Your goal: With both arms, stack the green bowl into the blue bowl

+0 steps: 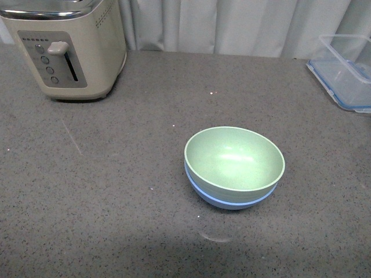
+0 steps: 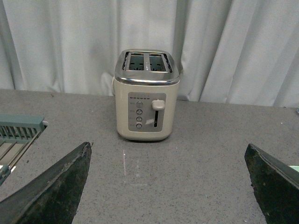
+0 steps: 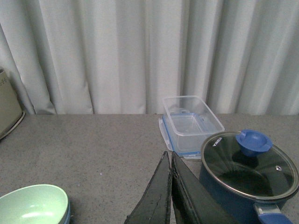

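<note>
**Fingers clear of the stacked bowls**

Fingers of the left gripper (image 2: pixel 169 186) stand wide apart in the left wrist view, one dark wedge (image 2: pixel 56 186) low at one side of the frame and the other at the opposite side, with bare grey surface (image 2: pixel 187 163) between them and nothing held. Beyond them a cream toaster (image 2: pixel 146 95) stands upright on the surface, its lever and a column of buttons facing the camera, a pale curtain (image 2: pixel 70 42) behind it. A green slatted rack (image 2: pixel 18 128) shows at the frame's edge.

From the front, the toaster (image 1: pixel 69 46) sits at the far left. Right of centre, the green bowl (image 1: pixel 234 158) rests inside the blue bowl (image 1: pixel 223 200), both upright, with only the blue rim and lower wall showing under the green one. At the far right edge lies a clear plastic container (image 1: pixel 348 72) with a blue-trimmed rim. Neither arm appears in this view.

Fingers of the right gripper (image 3: pixel 170 184) are pressed together in the right wrist view, with just a thin seam between them; they seem to grip nothing, and their tips are in full view. The green bowl (image 3: pixel 32 205) lies off to one side of them, well apart. Just past the fingers sits a dark blue pot (image 3: pixel 243 196) with a glass lid (image 3: pixel 247 170) and blue knob (image 3: pixel 253 140), and the clear container (image 3: pixel 191 123) is behind it.
</note>
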Motion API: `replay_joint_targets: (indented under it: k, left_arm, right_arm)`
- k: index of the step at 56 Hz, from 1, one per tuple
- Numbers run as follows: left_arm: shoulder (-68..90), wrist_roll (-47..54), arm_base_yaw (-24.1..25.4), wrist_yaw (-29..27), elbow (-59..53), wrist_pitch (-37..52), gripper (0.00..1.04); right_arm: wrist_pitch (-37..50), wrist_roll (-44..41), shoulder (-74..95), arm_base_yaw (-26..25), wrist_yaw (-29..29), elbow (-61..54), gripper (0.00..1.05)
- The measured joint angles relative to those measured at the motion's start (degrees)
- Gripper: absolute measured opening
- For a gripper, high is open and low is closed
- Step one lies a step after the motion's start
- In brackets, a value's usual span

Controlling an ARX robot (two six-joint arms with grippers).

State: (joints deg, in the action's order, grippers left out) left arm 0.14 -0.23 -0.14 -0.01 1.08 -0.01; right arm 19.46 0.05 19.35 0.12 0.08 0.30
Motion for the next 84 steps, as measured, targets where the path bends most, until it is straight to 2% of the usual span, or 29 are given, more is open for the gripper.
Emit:
replay_joint_targets:
  k: [31,34,36,50,81,84]
  left_arm:
    - [0.0,0.0,0.0,0.0,0.0,0.0,0.98]
    - [0.0,0.0,0.0,0.0,0.0,0.0,0.98]
    - [0.0,0.0,0.0,-0.02,0.0,0.0,0.98]
    - [-0.02,0.0,0.0,0.0,0.0,0.0,0.98]
    - [-0.02,0.0,0.0,0.0,0.0,0.0,0.98]
    - [-0.02,0.0,0.0,0.02,0.0,0.0,0.98]
  right_arm:
    - [-9.66,0.0,-9.75,0.0,0.0,0.02,0.01]
    - [-17.66,-0.02,-15.74,0.0,-0.02,0.04,0.01]
    - [-19.15,-0.02,-17.51,0.0,-0.02,0.04,0.01]
    - [-19.34,-0.02,-19.12,-0.02,-0.15,0.07,0.01]
    - [-19.54,-0.09,-19.1,-0.02,-0.17,0.04,0.94]
    - [-19.54,-0.02,-19.1,-0.02,-0.15,0.04,0.98]
